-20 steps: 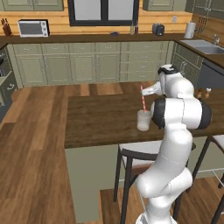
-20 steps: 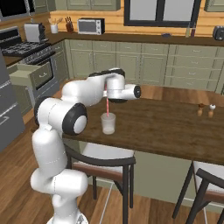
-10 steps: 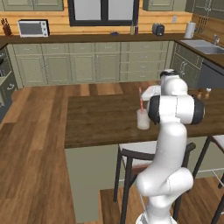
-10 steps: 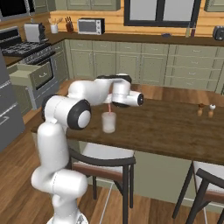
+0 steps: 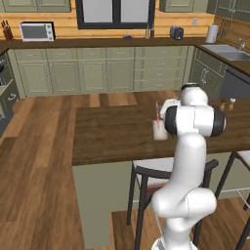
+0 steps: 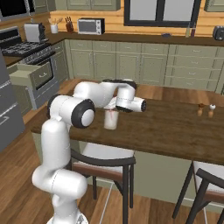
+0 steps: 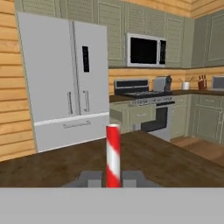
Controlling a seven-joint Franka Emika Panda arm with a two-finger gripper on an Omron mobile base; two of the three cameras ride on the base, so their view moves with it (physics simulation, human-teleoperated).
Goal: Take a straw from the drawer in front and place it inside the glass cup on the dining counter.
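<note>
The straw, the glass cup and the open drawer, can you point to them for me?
straw (image 7: pixel 113 155): hand view, middle of its red and white striped shaft.
glass cup (image 6: pixel 110 121): right base view, its clear side wall.
drawer (image 6: pixel 27 75): right base view, its green side wall, pulled open beside the stove.

Glossy white rounded arm (image 5: pixel 188 161), dark joint bands, bulbous white base segment.

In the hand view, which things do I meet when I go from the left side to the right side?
Refrigerator → straw → microwave → toaster → knife block.
</note>
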